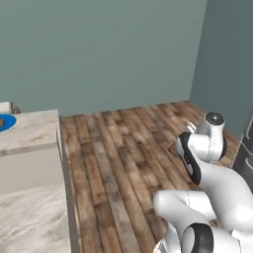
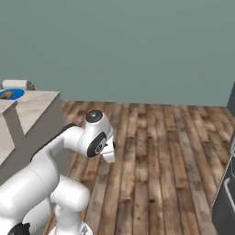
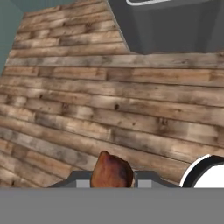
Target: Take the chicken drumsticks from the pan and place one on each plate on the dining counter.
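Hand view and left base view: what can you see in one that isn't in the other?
The hand view alone shows a brown chicken drumstick pinched in the shut claw. The left base view alone shows the marbled dining counter, a blue plate with something brown on it at the far end, the teal wall and the white arm. Both show the wooden plank floor.

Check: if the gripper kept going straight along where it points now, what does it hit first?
Most likely the wooden floor. In the hand view the gripper, shut on a chicken drumstick, looks down at bare planks. The dark cabinet sits further along; depth is unclear.
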